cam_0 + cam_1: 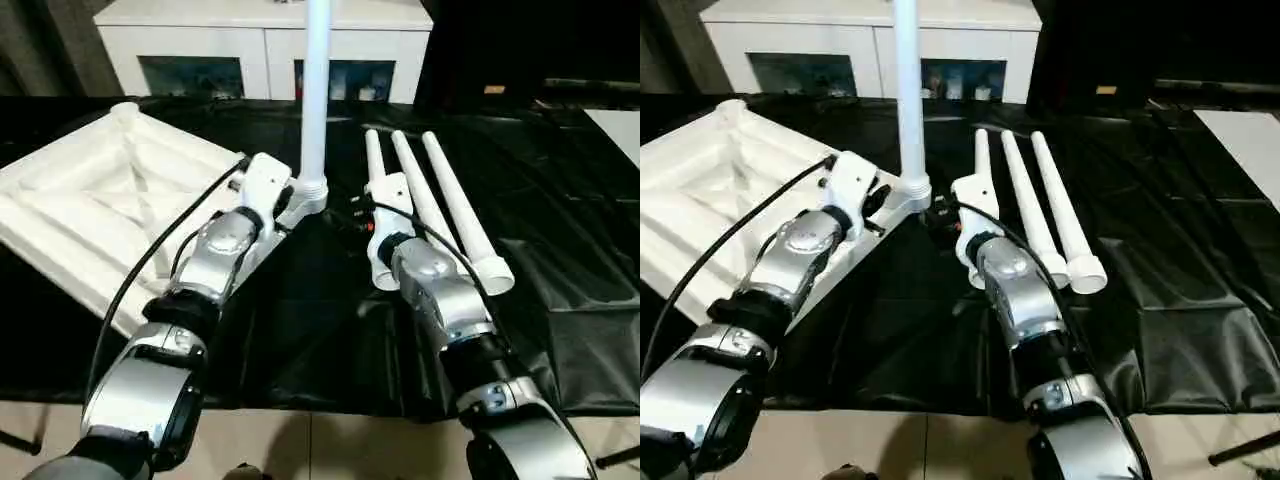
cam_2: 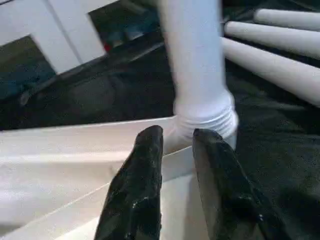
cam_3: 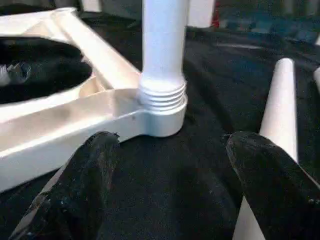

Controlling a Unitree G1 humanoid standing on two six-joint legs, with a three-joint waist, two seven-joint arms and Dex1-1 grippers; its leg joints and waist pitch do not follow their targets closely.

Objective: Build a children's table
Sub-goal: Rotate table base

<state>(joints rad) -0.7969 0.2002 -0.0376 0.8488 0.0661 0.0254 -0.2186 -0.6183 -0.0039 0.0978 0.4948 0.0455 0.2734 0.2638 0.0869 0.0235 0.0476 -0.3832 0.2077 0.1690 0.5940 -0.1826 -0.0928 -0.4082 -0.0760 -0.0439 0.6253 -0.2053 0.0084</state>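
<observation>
Legs (image 1: 458,212): light, stiff, slick tubes; we'd grip near the threaded end. Left pincer (image 2: 177,145) slightly apart, empty; right pincer (image 3: 170,150) wide apart, empty.

Both forearms are rounded silver shells joined by black collars, each ending in a white wrist housing with a thin black cable looping along it, and each hand, the left hand (image 2: 177,145) and the right hand (image 3: 170,150), carries two glossy black fingers.
</observation>
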